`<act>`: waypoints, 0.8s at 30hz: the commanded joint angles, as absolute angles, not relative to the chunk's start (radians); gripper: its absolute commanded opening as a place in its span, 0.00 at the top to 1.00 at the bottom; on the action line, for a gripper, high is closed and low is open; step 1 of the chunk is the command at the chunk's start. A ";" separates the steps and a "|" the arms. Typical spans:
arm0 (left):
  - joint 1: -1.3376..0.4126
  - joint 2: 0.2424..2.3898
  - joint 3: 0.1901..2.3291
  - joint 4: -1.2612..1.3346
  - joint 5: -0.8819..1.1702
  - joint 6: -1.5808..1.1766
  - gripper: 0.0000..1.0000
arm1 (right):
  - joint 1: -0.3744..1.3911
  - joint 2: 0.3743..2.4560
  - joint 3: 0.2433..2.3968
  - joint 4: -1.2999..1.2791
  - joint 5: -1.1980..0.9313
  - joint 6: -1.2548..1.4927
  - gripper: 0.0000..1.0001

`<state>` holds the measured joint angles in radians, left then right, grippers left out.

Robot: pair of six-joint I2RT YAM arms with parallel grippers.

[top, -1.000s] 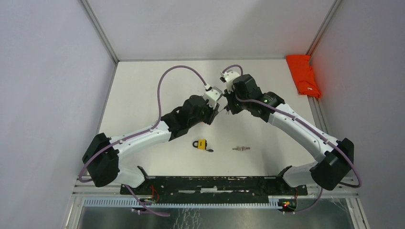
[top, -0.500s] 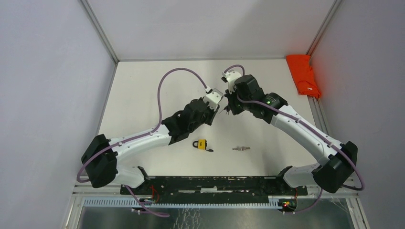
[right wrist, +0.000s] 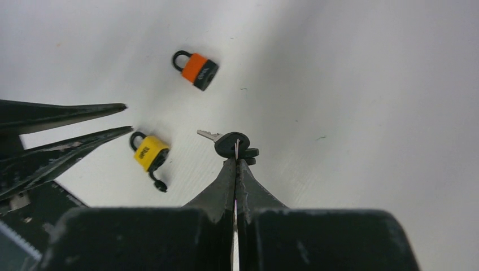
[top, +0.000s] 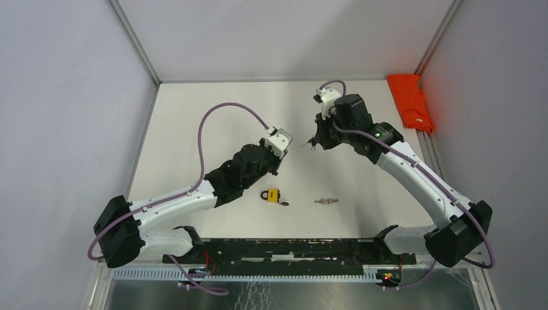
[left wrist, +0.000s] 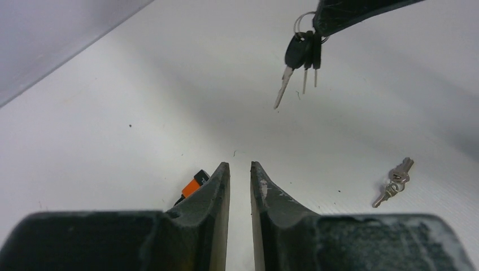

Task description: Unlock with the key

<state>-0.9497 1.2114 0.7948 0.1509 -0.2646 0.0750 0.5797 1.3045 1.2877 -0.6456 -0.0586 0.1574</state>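
We record a white tabletop [top: 194, 129] enclosed by pale walls. Two white-and-black jointed arms reach over it from the near edge: the left arm [top: 187, 194] ends near the middle, and the right arm [top: 413, 171] bends in towards the far middle. A folded red cloth [top: 410, 102] lies at the far right edge, well apart from everything else.

The left pincer [left wrist: 239, 165] is over the tabletop with its two fingers a narrow gap apart and nothing between them. The right pincer [right wrist: 236, 161] is pressed together on the black-headed key bunch [right wrist: 229, 144]. It grips the bunch at the heads, clear of the surface. In the left wrist view the blades of this bunch [left wrist: 302, 51] hang downward.

A yellow padlock with a black shackle [top: 273, 195] lies flat near the middle, just on the near side of the left arm's wrist. A small dark piece touches its lower end; we cannot tell what it is. An orange padlock with a black base [right wrist: 197, 66] also lies flat, apart from the yellow one. In the left wrist view it [left wrist: 192, 186] sits just beside the left finger and is partly hidden by it.

A small pair of silver keys [top: 327, 201] rests on the tabletop to the right of the yellow padlock, untouched by either pincer.
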 commanded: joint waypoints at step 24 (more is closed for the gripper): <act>-1.046 1.200 0.730 0.324 -0.239 0.312 0.66 | 0.515 1.269 1.208 -0.558 -0.457 0.252 1.00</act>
